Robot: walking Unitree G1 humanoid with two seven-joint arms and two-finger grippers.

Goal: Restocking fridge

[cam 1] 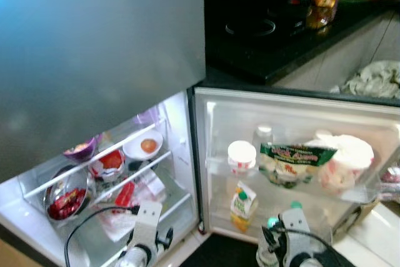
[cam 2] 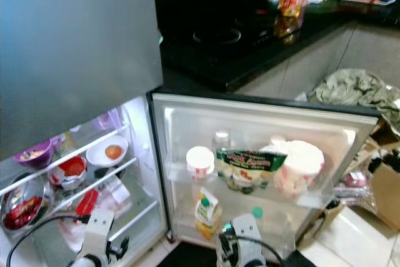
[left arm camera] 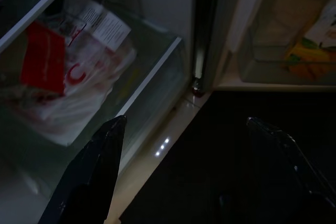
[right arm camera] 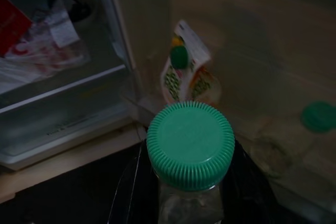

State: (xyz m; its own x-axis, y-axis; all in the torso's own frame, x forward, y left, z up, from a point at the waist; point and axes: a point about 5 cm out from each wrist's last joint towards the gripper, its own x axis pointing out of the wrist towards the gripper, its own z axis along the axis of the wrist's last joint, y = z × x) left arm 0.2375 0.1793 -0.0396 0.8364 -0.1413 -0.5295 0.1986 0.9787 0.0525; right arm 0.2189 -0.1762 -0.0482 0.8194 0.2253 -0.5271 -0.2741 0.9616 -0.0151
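Observation:
The fridge [cam 1: 187, 123] stands open, its door [cam 1: 294, 110] swung to the right. My right gripper [right arm camera: 190, 195] is shut on a clear bottle with a green cap [right arm camera: 190, 145], low in front of the door's bottom shelf; the cap [cam 1: 272, 222] sits just left of the right wrist. A second green-capped bottle [right arm camera: 317, 116] and a juice carton [cam 1: 242, 204] stand in that bottom shelf. My left gripper [left arm camera: 189, 182] is open and holds nothing, low before the fridge's bottom glass shelf, near a red-and-white bag [left arm camera: 58, 77].
The upper door shelf holds a white-lidded cup [cam 1: 242, 156], a green bag [cam 1: 290, 164] and a white tub [cam 1: 347, 161]. Inside are a purple bowl [cam 1: 81, 150], a white bowl [cam 1: 144, 146] and a metal bowl [cam 1: 65, 201]. A black counter [cam 1: 262, 29] lies behind, a cloth [cam 1: 375, 79] to the right.

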